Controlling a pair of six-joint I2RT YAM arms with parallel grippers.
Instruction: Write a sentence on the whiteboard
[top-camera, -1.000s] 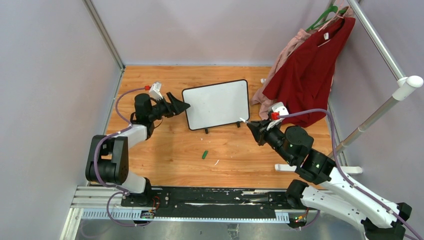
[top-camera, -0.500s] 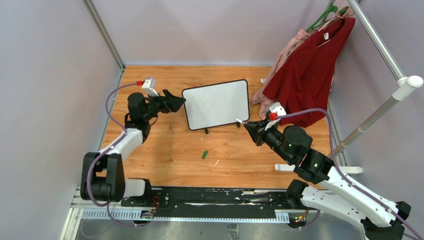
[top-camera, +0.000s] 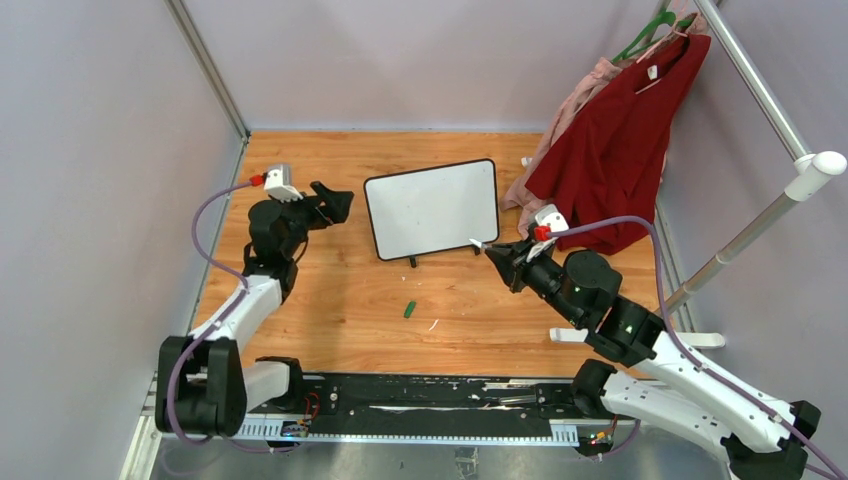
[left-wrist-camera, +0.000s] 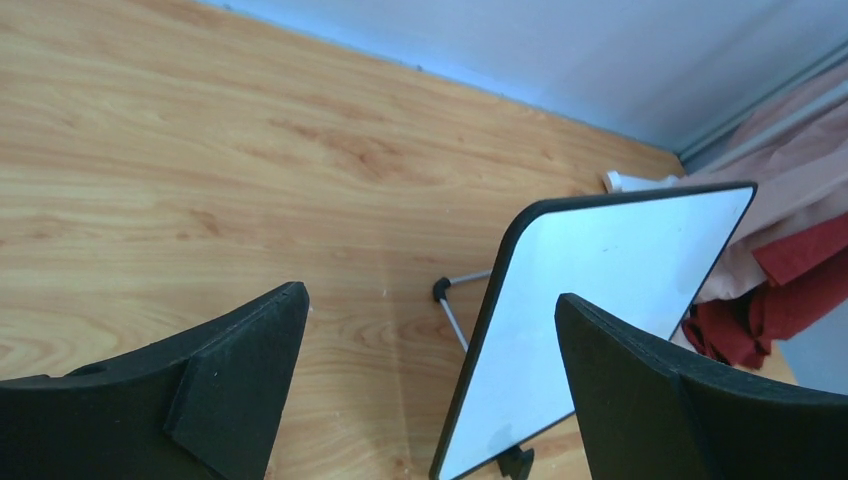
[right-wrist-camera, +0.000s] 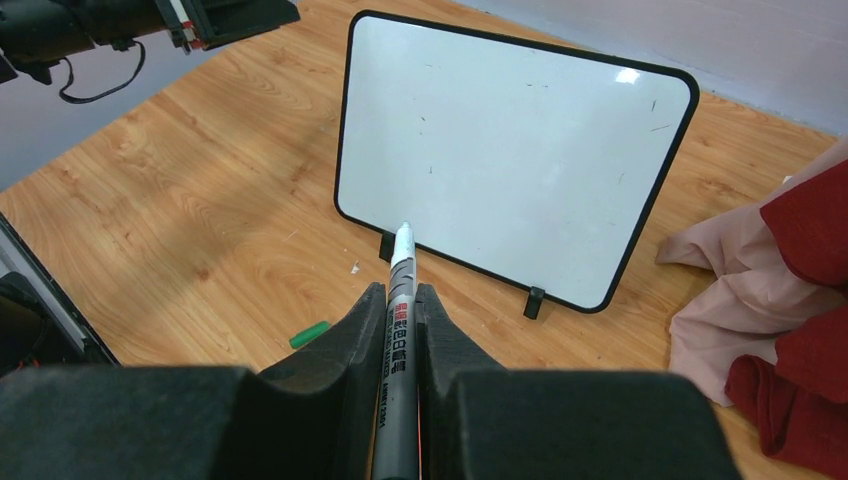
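Note:
The whiteboard (top-camera: 433, 208) stands tilted on two black feet at the middle of the wooden table; its face is blank, with no green sentence on it. It also shows in the right wrist view (right-wrist-camera: 515, 150) and at a slant in the left wrist view (left-wrist-camera: 610, 300). My right gripper (top-camera: 497, 250) is shut on a grey marker (right-wrist-camera: 402, 300), its white tip pointing at the board's lower edge, a little short of it. My left gripper (top-camera: 335, 203) is open and empty, just left of the board's left edge.
A green marker cap (top-camera: 410, 309) lies on the table in front of the board, also seen in the right wrist view (right-wrist-camera: 309, 333). Red and pink clothes (top-camera: 615, 140) hang from a rail at the right, touching the table beside the board.
My left gripper has pulled back leftward from the board's left edge and opened. My right gripper with the marker has edged slightly left toward the board.

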